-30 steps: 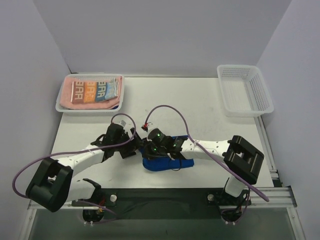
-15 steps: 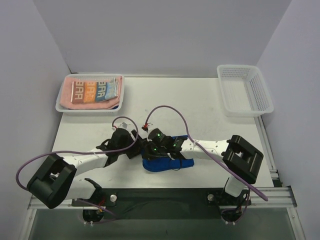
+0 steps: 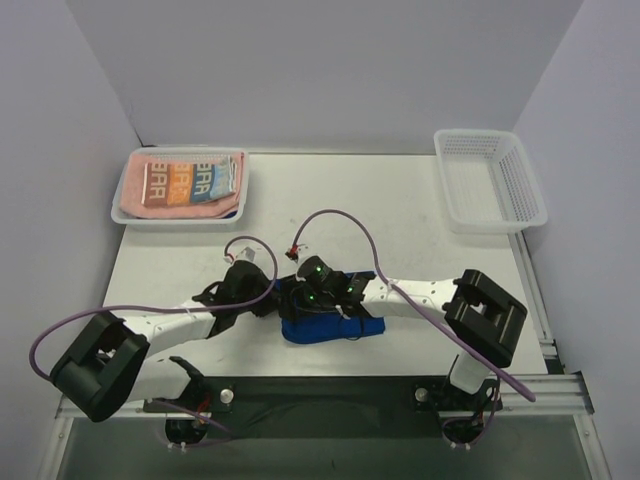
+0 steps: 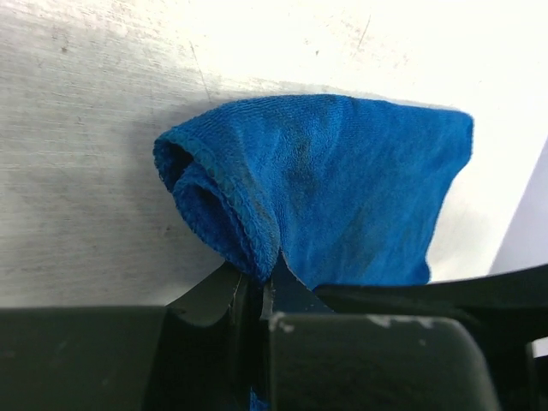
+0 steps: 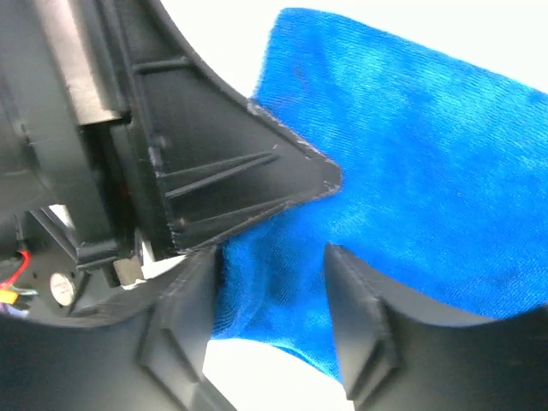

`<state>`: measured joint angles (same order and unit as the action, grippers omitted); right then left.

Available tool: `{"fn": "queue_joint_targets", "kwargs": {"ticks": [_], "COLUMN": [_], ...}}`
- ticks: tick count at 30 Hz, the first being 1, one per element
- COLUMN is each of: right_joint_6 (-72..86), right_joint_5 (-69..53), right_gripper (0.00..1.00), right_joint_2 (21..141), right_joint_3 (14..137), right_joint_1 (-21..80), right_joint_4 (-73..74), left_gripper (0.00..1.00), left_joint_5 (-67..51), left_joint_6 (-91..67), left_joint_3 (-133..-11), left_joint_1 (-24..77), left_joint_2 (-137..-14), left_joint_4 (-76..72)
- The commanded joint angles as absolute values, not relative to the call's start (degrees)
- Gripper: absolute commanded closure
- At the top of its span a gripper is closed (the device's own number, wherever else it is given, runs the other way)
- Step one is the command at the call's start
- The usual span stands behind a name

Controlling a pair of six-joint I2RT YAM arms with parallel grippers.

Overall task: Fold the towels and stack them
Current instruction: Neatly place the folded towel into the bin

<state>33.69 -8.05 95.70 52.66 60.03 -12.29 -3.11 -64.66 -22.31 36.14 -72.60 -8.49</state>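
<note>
**Top external: left arm has closed in on the blue towel (image 3: 335,328)**

A second ago my left gripper (image 4: 257,287) sat a little off the blue towel's left end. Now it is right at that end, and the left arm's elbow has barely moved. The right arm has hardly shifted. The cloth's left edge has pulled very slightly leftward.

The blue towel lies on the table (image 3: 400,200), bunched into a thick, short fold with both grippers crowded over its left part. In the left wrist view the near end is a rolled hem with two dark hollows. My left claw is clenched on that roll, with the jaws meeting on the cloth. In the right wrist view the right gripper (image 5: 272,254) is spread apart, its fingers straddling the terry, which fills the gap between them. The left claw's black finger is just beside it.

Far and left of the blue towel, well apart, the left basket (image 3: 185,224) holds the patterned towel (image 3: 190,180) lying on the pink towel (image 3: 135,200). Far and right of it stands the right basket (image 3: 490,180).
</note>
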Motion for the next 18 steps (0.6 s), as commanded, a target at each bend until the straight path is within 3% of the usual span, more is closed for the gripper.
{"fn": "queue_joint_targets", "kwargs": {"ticks": [1,6,18], "right_joint_6": [32.08,27.87,24.96], "right_joint_5": [-5.8,-0.71,8.79], "right_gripper": [0.43,0.32,0.28], "right_joint_2": [92.47,84.92,62.94], "right_joint_3": [52.65,50.72,38.42], "right_joint_1": [59.85,59.15,52.3], "right_joint_4": [-12.5,-6.78,6.67], "left_gripper": [1.0,1.0,0.98], "left_joint_5": [-2.2,-2.81,-7.47], "left_joint_6": [-58.72,-48.18,-29.1], "left_joint_3": [-25.47,-30.84,-52.88], "left_joint_1": [36.04,33.49,24.17], "left_joint_2": [-71.37,-71.98,-80.49], "left_joint_4": [-5.38,-1.33,10.54]}}
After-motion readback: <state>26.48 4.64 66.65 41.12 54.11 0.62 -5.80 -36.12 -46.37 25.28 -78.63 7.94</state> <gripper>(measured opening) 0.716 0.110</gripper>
